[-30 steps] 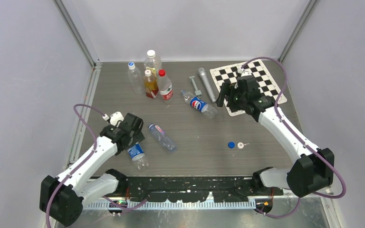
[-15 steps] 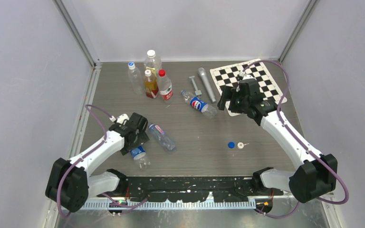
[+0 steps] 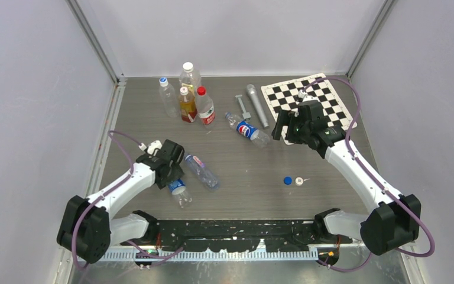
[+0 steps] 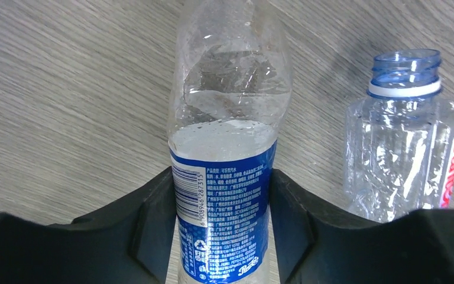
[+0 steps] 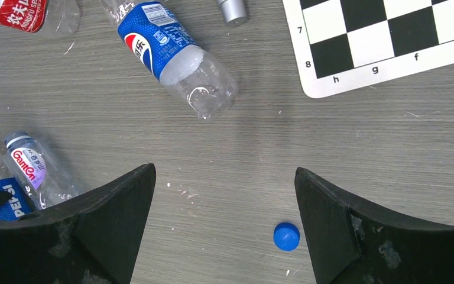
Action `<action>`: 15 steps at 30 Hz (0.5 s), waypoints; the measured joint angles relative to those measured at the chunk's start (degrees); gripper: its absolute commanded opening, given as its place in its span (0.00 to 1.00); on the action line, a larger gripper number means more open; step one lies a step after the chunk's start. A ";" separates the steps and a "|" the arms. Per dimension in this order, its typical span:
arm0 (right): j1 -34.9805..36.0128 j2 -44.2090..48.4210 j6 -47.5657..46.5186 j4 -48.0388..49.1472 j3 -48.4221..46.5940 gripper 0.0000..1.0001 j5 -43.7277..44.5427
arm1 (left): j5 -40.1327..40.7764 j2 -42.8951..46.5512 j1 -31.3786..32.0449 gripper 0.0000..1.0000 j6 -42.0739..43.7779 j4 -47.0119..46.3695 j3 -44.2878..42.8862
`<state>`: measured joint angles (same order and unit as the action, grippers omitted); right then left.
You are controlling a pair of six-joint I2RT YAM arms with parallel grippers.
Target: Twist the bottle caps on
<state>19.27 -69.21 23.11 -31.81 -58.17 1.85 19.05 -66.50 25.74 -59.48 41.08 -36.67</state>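
Bottle with blue label [image 4: 224,189] lies pinched in left claw [image 4: 221,180]; right claw [image 5: 224,171] spread.

The clear bottle [image 4: 221,213] between the black fingers [image 4: 145,236] is wearing a blue label with white print. The bottle beside it [image 4: 402,148] is showing a blue-tinted neck, white ring and red lettering. The Pepsi bottle [image 5: 165,47] is displaying red, white and blue; the chessboard [image 5: 390,35], black-and-white checks. A blue cap [image 5: 287,236] is lying on grey wood-grain tabletop [image 5: 242,148].
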 measured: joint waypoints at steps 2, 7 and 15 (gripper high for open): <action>0.00 -0.02 0.00 -0.20 0.00 0.94 -0.04 | 0.24 1.29 0.00 0.48 0.90 0.28 -0.02; 0.00 -0.17 -0.31 -3.61 -1.16 0.99 -0.26 | 2.05 11.02 0.00 0.41 6.43 0.76 -0.37; 0.00 -1.81 -0.11 -12.00 -6.60 1.00 -2.64 | 3.45 31.10 0.00 0.40 23.12 -5.68 -0.57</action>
<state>19.27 -71.02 23.00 -43.81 -64.77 -0.80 22.50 -35.40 25.74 -36.36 35.40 -37.23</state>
